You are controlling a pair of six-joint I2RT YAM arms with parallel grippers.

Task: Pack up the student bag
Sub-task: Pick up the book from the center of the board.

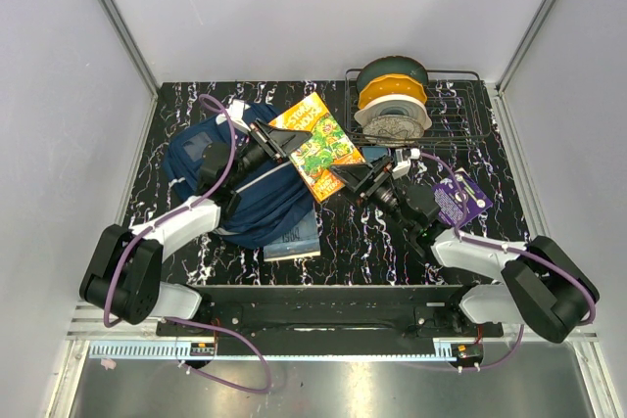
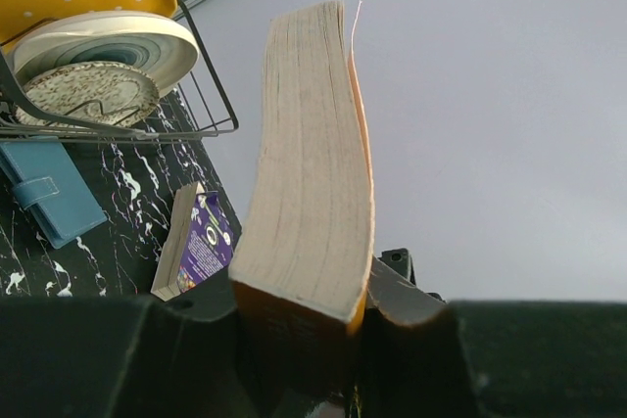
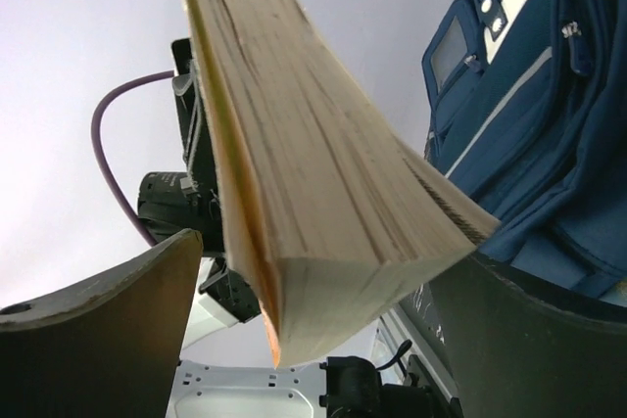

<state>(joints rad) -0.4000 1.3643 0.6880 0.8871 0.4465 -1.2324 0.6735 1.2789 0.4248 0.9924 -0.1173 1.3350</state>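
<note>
- The left arm [image 1: 186,220] reaches forward and inward from its base, elbow bent, wrist turned toward the centre.
- The left gripper [image 1: 274,142] is clamped on one end of a thick book [image 1: 315,144] (its dark fingers [image 2: 186,340] press the covers from both sides).
- The right arm [image 1: 470,247] stretches forward and inward, forearm low.
- The right gripper [image 1: 355,179] has its jaws spread wide around the book's opposite corner; one finger [image 3: 108,320] stands clear of the cover.

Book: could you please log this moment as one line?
book: lifted; left gripper: shut on book; right gripper: open around book; backpack: on table
</note>
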